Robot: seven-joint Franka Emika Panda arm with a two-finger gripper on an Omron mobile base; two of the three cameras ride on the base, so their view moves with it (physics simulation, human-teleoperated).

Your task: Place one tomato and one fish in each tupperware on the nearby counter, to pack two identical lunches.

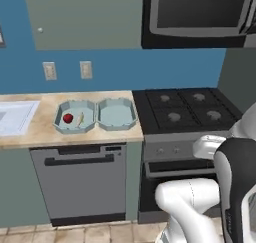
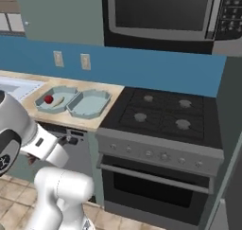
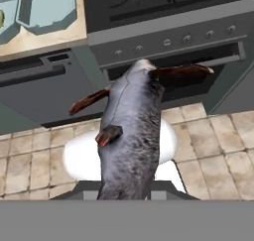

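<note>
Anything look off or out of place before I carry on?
Packing is lopsided: the left tupperware holds a tomato and a slim tan fish, while the right tupperware looks empty. The gripper holds a grey fish that looks unlike the packed one.

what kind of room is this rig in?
A rendered home kitchen: a black gas stove with an oven below, a microwave above it, and a beige counter with a sink and a dishwasher under it.
</note>
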